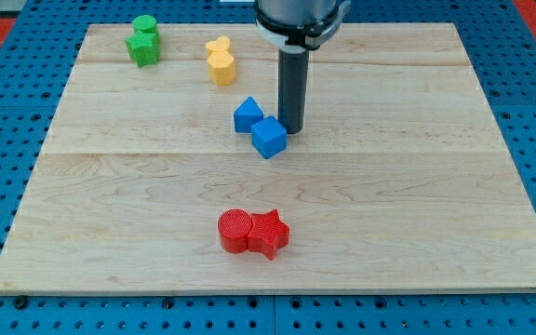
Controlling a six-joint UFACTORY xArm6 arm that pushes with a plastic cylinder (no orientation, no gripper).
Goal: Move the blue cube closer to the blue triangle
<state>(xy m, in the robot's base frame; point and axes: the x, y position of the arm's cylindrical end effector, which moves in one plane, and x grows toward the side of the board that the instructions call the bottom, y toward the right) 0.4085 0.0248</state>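
Note:
The blue cube lies near the board's middle, a little above centre. The blue triangle sits just up and to the left of it, and the two touch or nearly touch. My tip stands right beside the cube's upper right edge, touching it or very close. The rod rises straight up to the arm at the view's top.
A green block sits at the top left. A yellow block lies to its right. A red cylinder and a red star touch each other near the bottom centre. The wooden board lies on a blue pegboard.

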